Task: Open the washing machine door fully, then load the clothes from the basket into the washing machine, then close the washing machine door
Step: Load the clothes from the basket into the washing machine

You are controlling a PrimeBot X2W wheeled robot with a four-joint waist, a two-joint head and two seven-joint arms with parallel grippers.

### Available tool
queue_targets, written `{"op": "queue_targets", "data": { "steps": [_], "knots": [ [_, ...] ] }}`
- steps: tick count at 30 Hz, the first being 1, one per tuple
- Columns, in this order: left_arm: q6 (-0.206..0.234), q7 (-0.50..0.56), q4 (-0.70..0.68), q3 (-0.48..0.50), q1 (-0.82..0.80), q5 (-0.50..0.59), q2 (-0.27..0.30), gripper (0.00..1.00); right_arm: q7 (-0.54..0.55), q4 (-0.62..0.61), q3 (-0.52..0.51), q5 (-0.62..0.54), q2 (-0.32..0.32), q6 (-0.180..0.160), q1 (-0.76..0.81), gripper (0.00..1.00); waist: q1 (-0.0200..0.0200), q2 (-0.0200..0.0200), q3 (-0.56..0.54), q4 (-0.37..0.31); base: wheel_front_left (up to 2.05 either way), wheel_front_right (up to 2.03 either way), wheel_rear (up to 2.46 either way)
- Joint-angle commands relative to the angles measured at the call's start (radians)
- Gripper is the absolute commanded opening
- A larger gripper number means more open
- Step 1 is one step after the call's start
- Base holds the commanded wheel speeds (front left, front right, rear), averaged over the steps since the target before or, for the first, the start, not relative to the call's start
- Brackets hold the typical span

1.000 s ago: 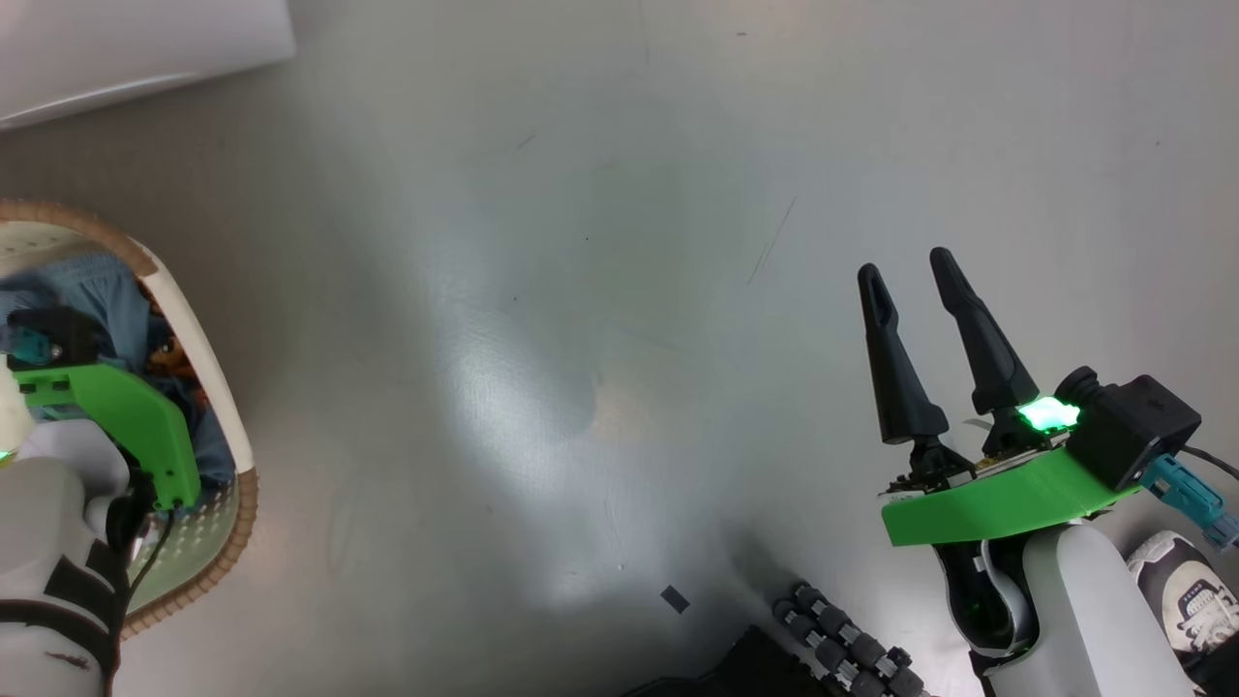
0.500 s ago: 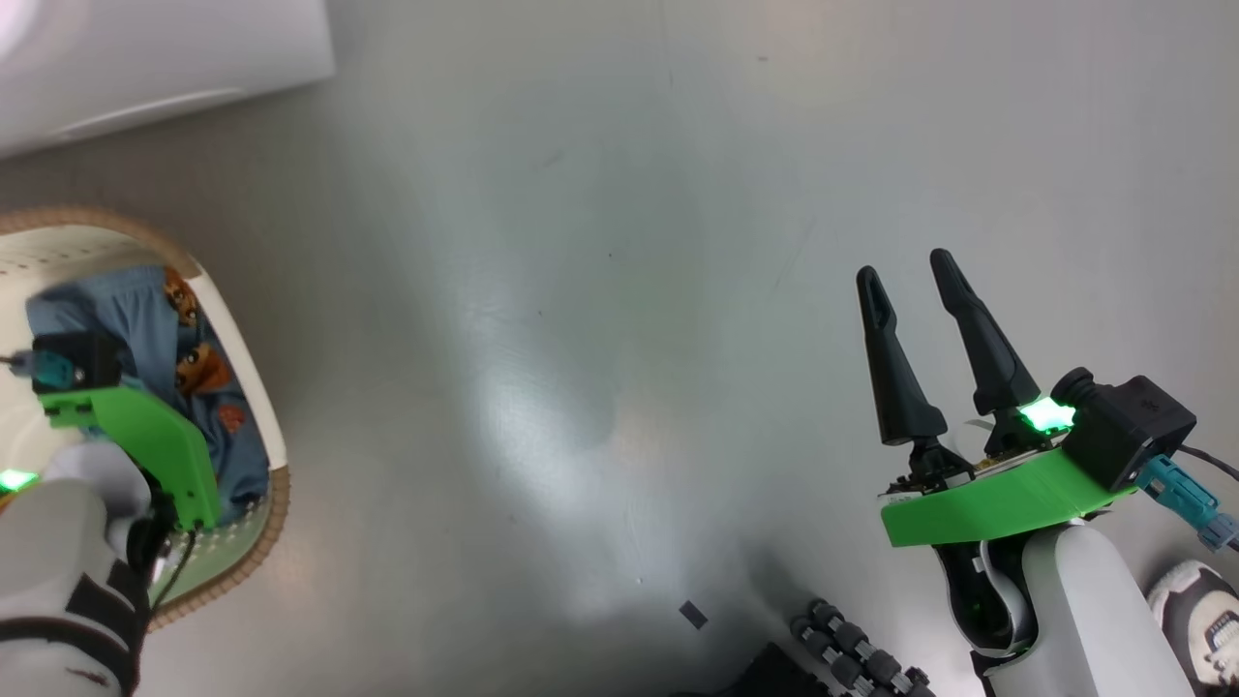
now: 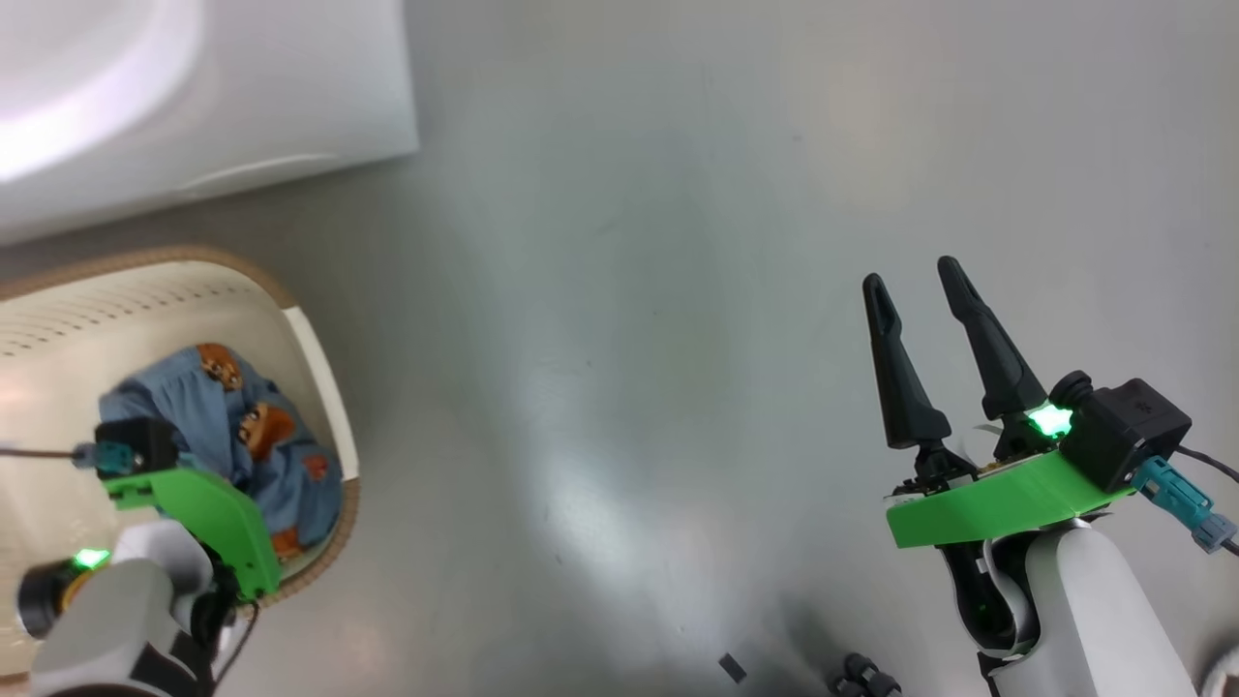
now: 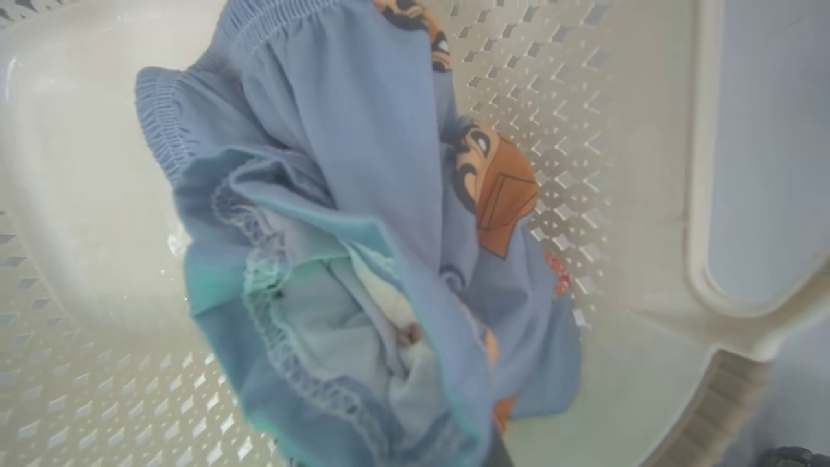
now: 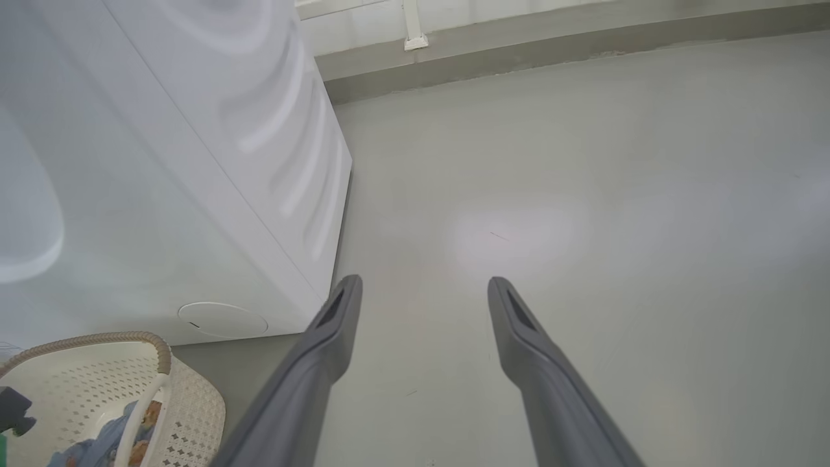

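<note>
The clothes (image 4: 363, 259), light blue fabric with gathered elastic hems and orange cartoon prints, lay bunched in the cream perforated basket (image 3: 174, 290), which stood on the grey floor (image 3: 629, 339) just beside the white washing machine (image 3: 242, 87). The left fingers (image 4: 498, 455) were closed into the bundle, nearly buried under its folds. The right fingers (image 3: 900, 378) stood wide and empty, well apart from the basket.

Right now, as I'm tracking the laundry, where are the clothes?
The clothes are inside the basket at the head view's lower left, near its right-hand wall, with the washing machine just beyond the basket.
</note>
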Motion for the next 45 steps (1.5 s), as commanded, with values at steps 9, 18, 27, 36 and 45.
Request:
{"op": "queue_targets", "data": {
  "steps": [9, 18, 27, 36, 45],
  "knots": [
    [-0.002, -0.108, -0.018, -0.036, 0.099, 0.0, 0.0, 0.0, -0.012, 0.007, 0.007, -0.033, -0.004, 0.002, 0.039, 1.0, 0.0, 0.0, -0.14, 0.103, 0.0, 0.0, 0.0],
    [-0.003, -0.186, -0.07, -0.089, 0.172, -0.039, -0.017, 0.0, -0.012, 0.026, 0.003, -0.044, -0.006, 0.002, 0.059, 1.0, 0.0, 0.0, -0.228, 0.159, 0.0, 0.0, 0.0],
    [-0.003, -0.228, -0.136, -0.125, 0.236, -0.086, -0.015, 0.0, -0.012, 0.041, -0.005, -0.041, -0.014, 0.002, 0.089, 1.0, 0.0, 0.0, -0.307, 0.196, 0.0, 0.0, 0.0],
    [-0.003, -0.241, -0.221, -0.12, 0.301, -0.102, -0.003, 0.0, -0.012, 0.054, -0.011, -0.038, -0.015, 0.002, 0.121, 1.0, 0.0, 0.0, -0.393, 0.216, 0.0, 0.0, 0.0],
    [0.022, -0.242, -0.43, -0.057, 0.408, -0.052, 0.004, 0.0, -0.012, 0.058, -0.036, -0.036, -0.023, 0.002, 0.168, 1.0, 0.0, 0.0, -0.459, 0.249, 0.0, 0.0, 0.0]
  ]
}}
